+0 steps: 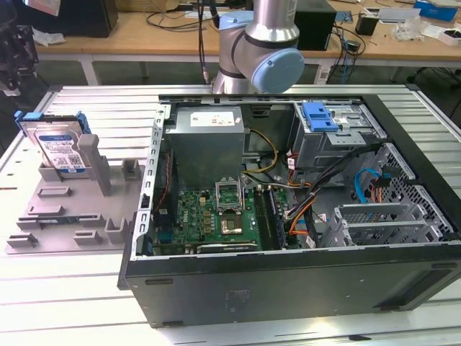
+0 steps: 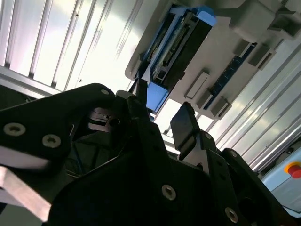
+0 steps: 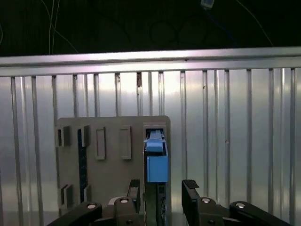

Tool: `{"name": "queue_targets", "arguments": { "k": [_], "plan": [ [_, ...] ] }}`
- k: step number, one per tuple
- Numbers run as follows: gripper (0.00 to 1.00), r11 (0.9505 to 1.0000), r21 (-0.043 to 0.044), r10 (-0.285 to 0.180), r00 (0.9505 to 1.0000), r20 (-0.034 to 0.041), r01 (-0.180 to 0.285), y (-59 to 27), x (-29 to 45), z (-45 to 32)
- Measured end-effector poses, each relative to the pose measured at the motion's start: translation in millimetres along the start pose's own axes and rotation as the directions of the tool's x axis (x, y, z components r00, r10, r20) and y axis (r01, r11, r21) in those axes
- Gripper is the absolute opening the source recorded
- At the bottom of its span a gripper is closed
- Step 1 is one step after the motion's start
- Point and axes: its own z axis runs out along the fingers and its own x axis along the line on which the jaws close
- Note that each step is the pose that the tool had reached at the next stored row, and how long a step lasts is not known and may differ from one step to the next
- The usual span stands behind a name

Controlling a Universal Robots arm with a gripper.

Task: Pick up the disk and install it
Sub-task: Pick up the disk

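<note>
On the exterior view's left, the disk [image 1: 59, 148] stands upright on 1 edge in a slot of a gray fixture plate [image 1: 72, 216], which lies on the ribbed metal tabletop [image 1: 43, 288]. Its labelled face shows, and the blue bracket runs round its rim. It is well apart from the open computer case [image 1: 288, 288].

I judge it a stiff, fairly dense thing for its bulk. The metal faces are probably slick, the insides take knocks badly, and the plastic bracket could flex or unclip if squeezed alone. The safest hold looks to be across the 2 broad flat faces near the top edge, which stands free above the slot, keeping clear of the connector end.

In the middle, the arm [image 1: 263, 43] rises behind the case, with its pale blue joint over the rear wall. In the first wrist view the gripper [image 3: 162, 183] looks down on the disk edge-on. The jaws are spread, with 1 to each side of the blue bracket along the line of sight, holding nothing and not touching it. The second wrist view shows the same open gap [image 2: 161, 103], with the disk beyond it.

On the exterior view's right, inside the case, the metal drive cage [image 1: 338, 144] carries a blue tray [image 1: 320, 115] on top.
</note>
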Motion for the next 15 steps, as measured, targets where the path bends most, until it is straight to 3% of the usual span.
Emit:
{"name": "queue_targets", "arguments": {
  "k": [6, 15],
  "plan": [
    [0.48, 0.9998, -0.0057, -0.017, 0.9998, 0.0054, 0.017, 2.4, -0.1, 4.5],
    [0.48, 0.9989, -0.0136, -0.045, 0.9990, 0.0064, 0.045, 2.6, 4.0, 14.0]
  ]
}}
